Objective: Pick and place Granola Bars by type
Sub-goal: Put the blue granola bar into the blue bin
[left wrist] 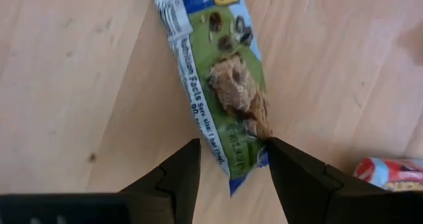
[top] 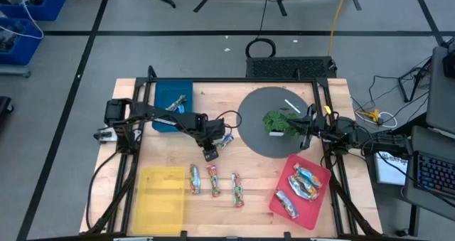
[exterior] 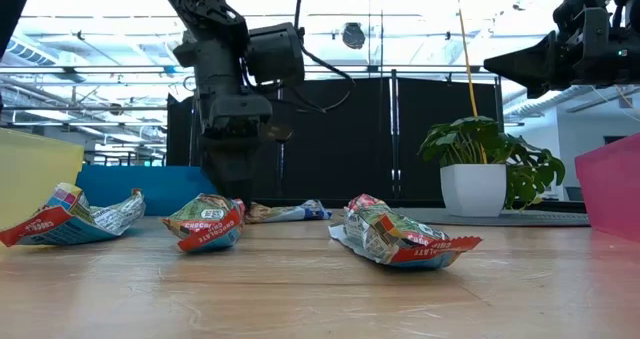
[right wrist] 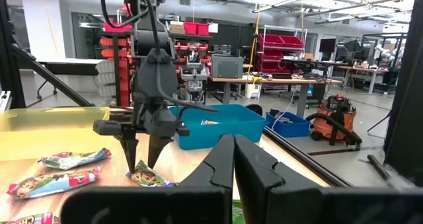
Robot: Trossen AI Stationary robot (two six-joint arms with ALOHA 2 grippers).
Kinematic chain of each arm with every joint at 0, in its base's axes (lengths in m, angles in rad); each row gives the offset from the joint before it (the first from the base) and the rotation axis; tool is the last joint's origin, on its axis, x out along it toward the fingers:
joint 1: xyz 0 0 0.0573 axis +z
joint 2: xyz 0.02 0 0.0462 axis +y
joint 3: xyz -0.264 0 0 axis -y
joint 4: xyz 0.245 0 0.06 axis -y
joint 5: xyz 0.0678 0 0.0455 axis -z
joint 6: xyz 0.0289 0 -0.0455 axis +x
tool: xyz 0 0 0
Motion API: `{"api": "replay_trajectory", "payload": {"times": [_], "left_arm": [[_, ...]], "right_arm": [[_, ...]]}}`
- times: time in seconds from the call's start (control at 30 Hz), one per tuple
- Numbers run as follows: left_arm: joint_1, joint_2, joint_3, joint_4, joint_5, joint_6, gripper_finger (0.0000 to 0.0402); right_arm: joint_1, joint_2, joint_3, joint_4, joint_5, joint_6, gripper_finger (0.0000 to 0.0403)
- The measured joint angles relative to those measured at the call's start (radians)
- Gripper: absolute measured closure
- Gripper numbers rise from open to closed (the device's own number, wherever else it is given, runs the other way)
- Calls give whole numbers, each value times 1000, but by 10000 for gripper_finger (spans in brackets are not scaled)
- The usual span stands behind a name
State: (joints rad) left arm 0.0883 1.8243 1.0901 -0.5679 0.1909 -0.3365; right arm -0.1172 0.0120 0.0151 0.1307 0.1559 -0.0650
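left gripper [left wrist: 229, 159] fingers apart astride a green-blue granola bar's [left wrist: 221, 78] end on open table [left wrist: 66, 85]; right gripper [right wrist: 232, 159] closed.

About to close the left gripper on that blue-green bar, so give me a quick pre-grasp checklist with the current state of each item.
1. Left gripper open: ok, fingers spread.
2. Blue-green bar between the fingers: ok, its near end lies in the gap, though only the end.
3. Fingertips down at the table: ok, the right wrist view shows them down astride the bar.
4. Neighbouring red bar outside the grip: ok, off to one side.
5. Right gripper out of the way: ok, shut and waiting near the plant.
6. Blue tray has room: ok, two bars inside.
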Motion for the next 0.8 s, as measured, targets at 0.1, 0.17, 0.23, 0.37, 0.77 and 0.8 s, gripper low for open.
{"api": "replay_trajectory", "payload": {"times": [0.1, 0.17, 0.23, 0.37, 0.77, 0.8], "left_arm": [[0, 17, 1, 12, 0, -7, 222], [0, 20, 1, 17, -5, 2, 231], [-3, 20, 1, 16, -11, 16, 258], [-8, -3, 0, 31, -19, 42, 364], [-51, -299, 0, -37, -386, 52, 376], [-51, -337, 0, -73, -441, 24, 377]], "right_arm": [[0, 0, 0, 0, 0, 0, 396], [0, 0, 0, 0, 0, 0, 396], [0, 0, 0, 0, 0, 0, 396], [0, 0, 0, 0, 0, 0, 397], [0, 0, 0, 0, 0, 0, 396], [0, 0, 0, 0, 0, 0, 396]]}}
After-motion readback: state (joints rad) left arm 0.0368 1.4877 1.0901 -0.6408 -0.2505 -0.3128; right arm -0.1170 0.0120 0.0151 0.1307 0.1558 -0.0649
